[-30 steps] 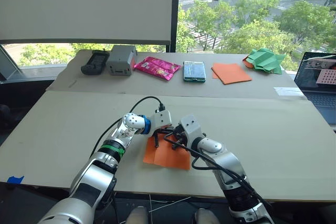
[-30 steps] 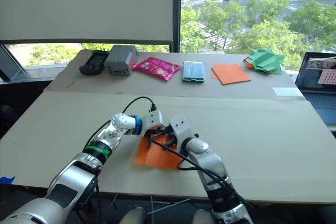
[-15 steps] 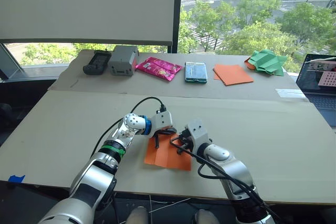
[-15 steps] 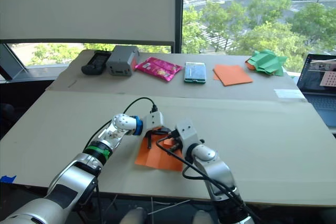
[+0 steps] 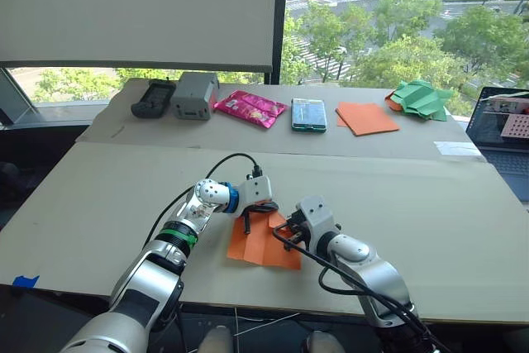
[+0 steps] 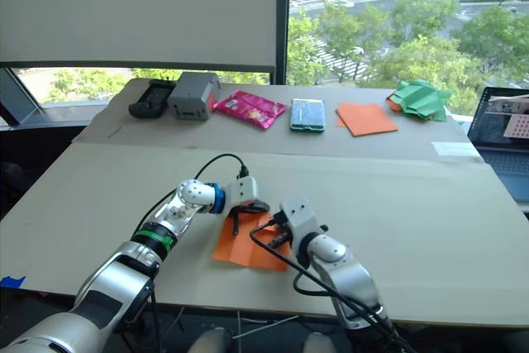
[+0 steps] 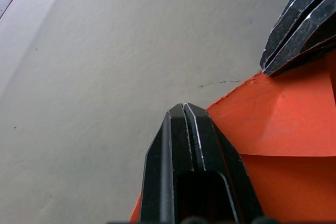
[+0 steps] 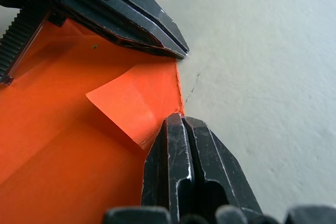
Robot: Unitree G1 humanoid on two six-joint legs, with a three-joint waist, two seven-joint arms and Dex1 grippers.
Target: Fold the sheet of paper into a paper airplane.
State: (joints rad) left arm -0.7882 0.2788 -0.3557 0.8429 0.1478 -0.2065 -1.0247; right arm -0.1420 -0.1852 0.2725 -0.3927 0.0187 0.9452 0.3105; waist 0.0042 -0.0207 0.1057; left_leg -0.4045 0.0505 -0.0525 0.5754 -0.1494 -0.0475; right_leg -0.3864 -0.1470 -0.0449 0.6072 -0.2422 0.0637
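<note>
Two grippers are met over the sheet of paper (image 5: 264,241), which lies near the front edge of the pale beige table (image 5: 430,212). The left gripper (image 7: 185,109) is seen with its fingers pressed together, tips at the sheet's far edge; the right gripper (image 8: 181,120) is likewise closed, tip on the same edge beside a small folded-over corner flap (image 8: 134,106). Well beyond the sheet, a second board along the window is set with a dark handset (image 5: 152,97), a grey box (image 5: 194,94), a pink packet (image 5: 247,107), a teal case (image 5: 307,113), an orange stack (image 5: 364,117) and crumpled green paper (image 5: 423,97). A laptop (image 5: 504,126) is seen beyond the sheet to the right. Trees and streets are seen through the window (image 5: 397,14).
</note>
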